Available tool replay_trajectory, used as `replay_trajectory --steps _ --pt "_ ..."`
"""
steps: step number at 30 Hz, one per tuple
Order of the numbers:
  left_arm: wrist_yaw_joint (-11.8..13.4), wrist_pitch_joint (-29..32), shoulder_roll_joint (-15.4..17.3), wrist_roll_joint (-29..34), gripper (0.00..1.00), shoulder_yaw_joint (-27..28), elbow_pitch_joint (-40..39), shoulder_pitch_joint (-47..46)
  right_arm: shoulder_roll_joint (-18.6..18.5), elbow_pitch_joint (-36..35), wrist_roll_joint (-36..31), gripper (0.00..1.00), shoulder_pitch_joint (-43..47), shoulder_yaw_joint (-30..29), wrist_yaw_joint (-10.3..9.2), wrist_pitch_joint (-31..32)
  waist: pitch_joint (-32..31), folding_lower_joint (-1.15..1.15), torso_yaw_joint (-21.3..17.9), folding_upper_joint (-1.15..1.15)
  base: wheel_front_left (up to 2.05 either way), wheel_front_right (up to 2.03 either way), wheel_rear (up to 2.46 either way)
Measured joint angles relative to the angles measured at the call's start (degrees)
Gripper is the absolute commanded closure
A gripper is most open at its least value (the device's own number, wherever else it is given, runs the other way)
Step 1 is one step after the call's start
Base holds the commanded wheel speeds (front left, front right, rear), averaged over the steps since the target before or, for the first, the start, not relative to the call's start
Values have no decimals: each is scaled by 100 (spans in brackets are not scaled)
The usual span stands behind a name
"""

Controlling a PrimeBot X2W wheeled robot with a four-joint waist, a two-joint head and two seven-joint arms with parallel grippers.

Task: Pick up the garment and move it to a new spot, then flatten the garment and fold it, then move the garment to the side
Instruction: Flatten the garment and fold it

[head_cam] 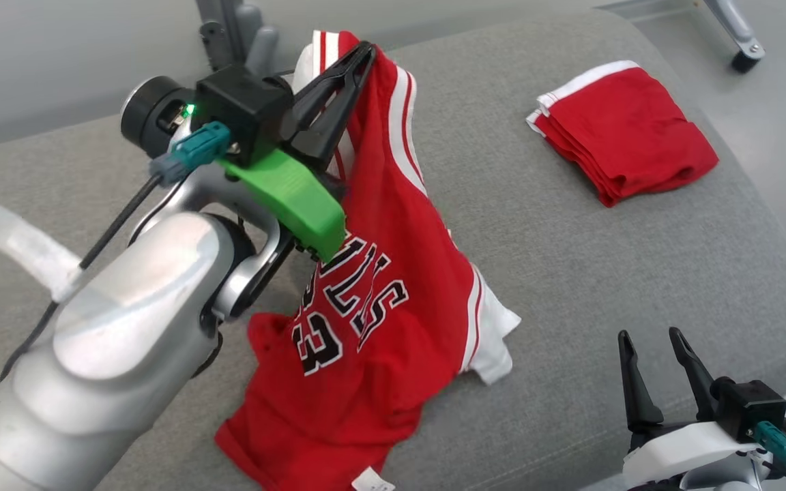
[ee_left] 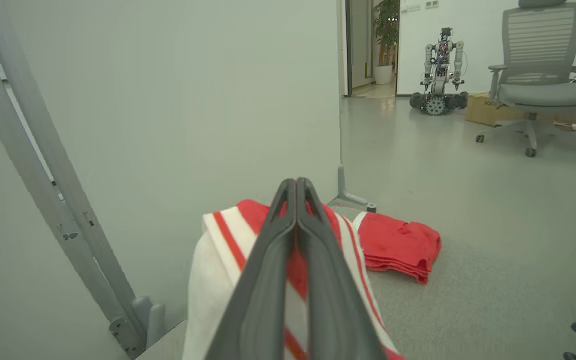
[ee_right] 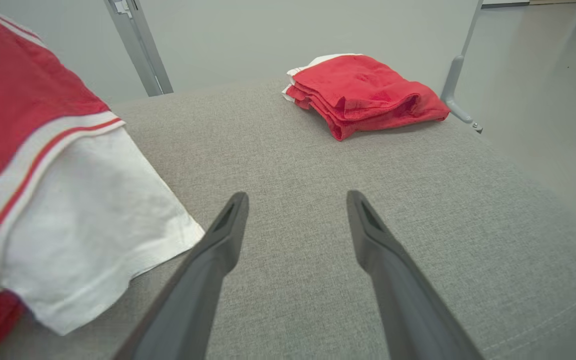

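Looking via head cam, saw left gripper [head_cam: 364, 51] clamped shut on top edge of the jersey [head_cam: 393, 286], held up at upper left, w/ its long axis running down toward the robot onto the grey cushion [head_cam: 570, 286], hem crumpled near; right gripper [head_cam: 649, 335] low at right, fingers apart & empty. Checked left wrist cam: fingers pressed together over red-white trim, folded red stack [ee_left: 398, 247] beyond. Checked right wrist cam: fingers spread above bare cushion, white sleeve [ee_right: 93, 225] just left of them, not touching; judged right gripper nearer for a 2nd grab.
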Motion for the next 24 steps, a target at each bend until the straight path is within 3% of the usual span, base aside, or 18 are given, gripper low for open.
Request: replay_trajectory --steps 7,14,15,16,17,18,24 --pt "-497 -799 -476 481 100 -296 2354 -688 -1 23 153 0 -58 164 0 1 331 0 -592 0 0 0 0" --pt "-652 -1408 -784 612 100 -325 4230 -923 0 5 203 0 -35 174 0 1 594 0 -1122 0 0 0 0" --pt "-637 -1463 -812 612 95 -310 4408 -927 0 7 202 0 -28 146 0 1 626 0 -1171 0 0 0 0" --pt "-613 -1512 -864 611 60 -286 4579 -935 1 7 202 0 -20 110 0 1 662 0 -1204 0 0 0 0" --pt "-577 -1546 -915 602 11 -260 4747 -942 -2 8 199 0 -13 79 0 1 696 0 -1224 0 0 0 0" --pt "-525 -1564 -957 579 0 -238 4898 -948 -3 12 187 0 -5 60 0 1 724 0 -1227 0 0 0 0" --pt "-259 -1663 -1151 16 0 364 5367 -894 3 -20 171 0 -18 -57 0 1 758 0 -1020 0 0 0 0"
